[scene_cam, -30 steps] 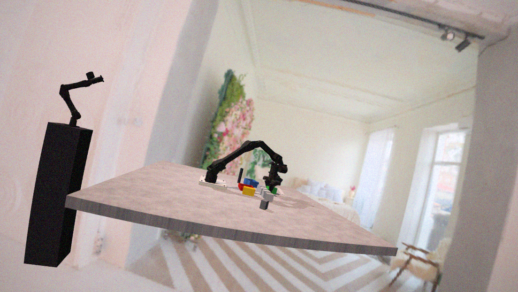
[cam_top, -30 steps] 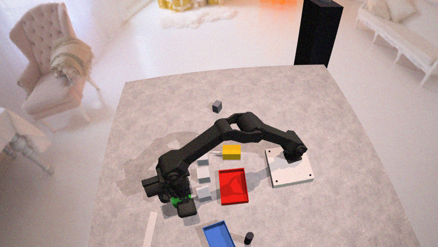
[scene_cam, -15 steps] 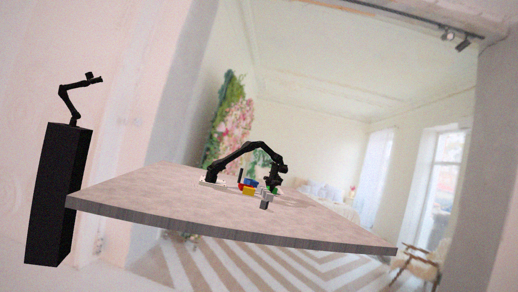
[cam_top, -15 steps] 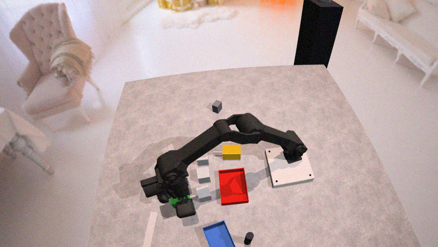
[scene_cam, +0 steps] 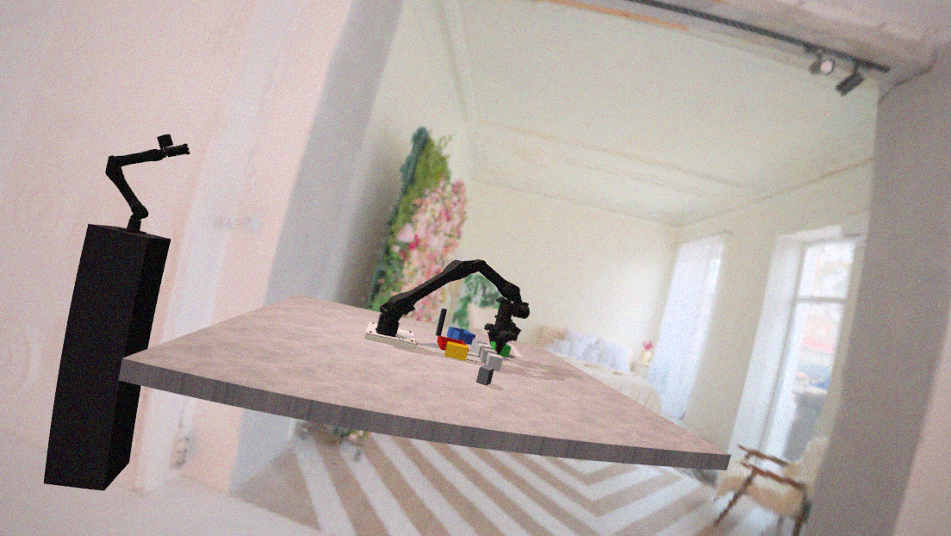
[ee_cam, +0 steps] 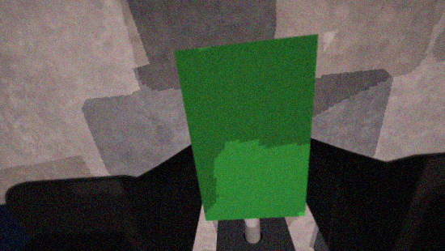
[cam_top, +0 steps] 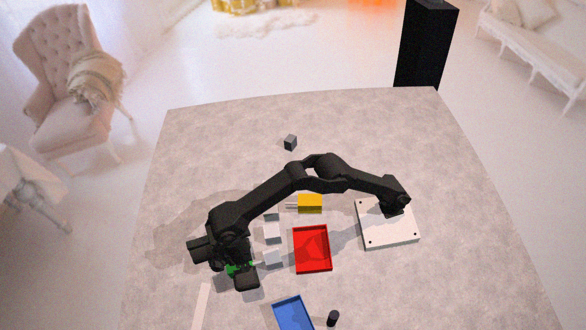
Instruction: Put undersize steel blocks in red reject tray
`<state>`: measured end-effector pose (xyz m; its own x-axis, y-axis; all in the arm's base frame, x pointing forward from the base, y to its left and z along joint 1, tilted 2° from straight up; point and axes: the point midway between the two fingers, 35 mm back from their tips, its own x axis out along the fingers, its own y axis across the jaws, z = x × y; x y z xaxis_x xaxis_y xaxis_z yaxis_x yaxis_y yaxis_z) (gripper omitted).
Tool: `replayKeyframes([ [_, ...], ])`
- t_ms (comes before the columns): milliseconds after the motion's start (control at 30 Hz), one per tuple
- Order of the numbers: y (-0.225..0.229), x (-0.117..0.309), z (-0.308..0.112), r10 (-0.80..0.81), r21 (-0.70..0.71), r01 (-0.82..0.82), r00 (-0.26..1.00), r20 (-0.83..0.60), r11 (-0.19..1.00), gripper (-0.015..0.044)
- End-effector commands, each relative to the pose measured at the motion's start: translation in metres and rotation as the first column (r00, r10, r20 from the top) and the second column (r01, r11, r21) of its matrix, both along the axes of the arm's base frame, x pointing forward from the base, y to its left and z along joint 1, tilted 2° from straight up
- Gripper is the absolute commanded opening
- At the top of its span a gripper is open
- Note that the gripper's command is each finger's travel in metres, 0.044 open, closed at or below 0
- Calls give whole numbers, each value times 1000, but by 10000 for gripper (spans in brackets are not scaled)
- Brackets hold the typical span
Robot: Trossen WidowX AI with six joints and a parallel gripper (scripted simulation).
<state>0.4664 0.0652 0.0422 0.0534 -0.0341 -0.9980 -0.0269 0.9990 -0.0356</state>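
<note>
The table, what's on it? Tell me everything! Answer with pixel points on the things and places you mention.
Green gauge (cam_top: 231,269) (scene_cam: 506,349) (ee_cam: 251,101): one, in the tool, pin towards a block
Blocks (cam_top: 271,257) (scene_cam: 494,361) (ee_cam: 228,236): at least three, pale grey, row beside the red tray
Red tray (cam_top: 313,245) (scene_cam: 451,340): one, between blocks and base
Blue tray (cam_top: 293,313) (scene_cam: 461,334) (ee_cam: 6,231): one, near the post
Yellow block (cam_top: 309,198) (scene_cam: 456,351): one, by the red tray
Cube (cam_top: 290,142) (scene_cam: 485,376): one, dark grey, off alone
Post (cam_top: 332,318) (scene_cam: 441,322): one, black, upright
Strip (cam_top: 200,305): one, pale, top view's bottom left
Base (cam_top: 389,237) (scene_cam: 372,337): one, white, under the arm
Arm (cam_top: 266,196) (scene_cam: 425,292): one, black, over the table
Tool (cam_top: 241,266) (scene_cam: 500,339) (ee_cam: 244,141): one, black, arm's end
</note>
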Motion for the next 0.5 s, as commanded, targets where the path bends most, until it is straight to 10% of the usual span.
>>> replayKeyframes([
  [0,0,5,4,5,0,-5,1000,21,1000,0],
  [467,0,9,5,5,0,-5,1000,24,1000,0],
])
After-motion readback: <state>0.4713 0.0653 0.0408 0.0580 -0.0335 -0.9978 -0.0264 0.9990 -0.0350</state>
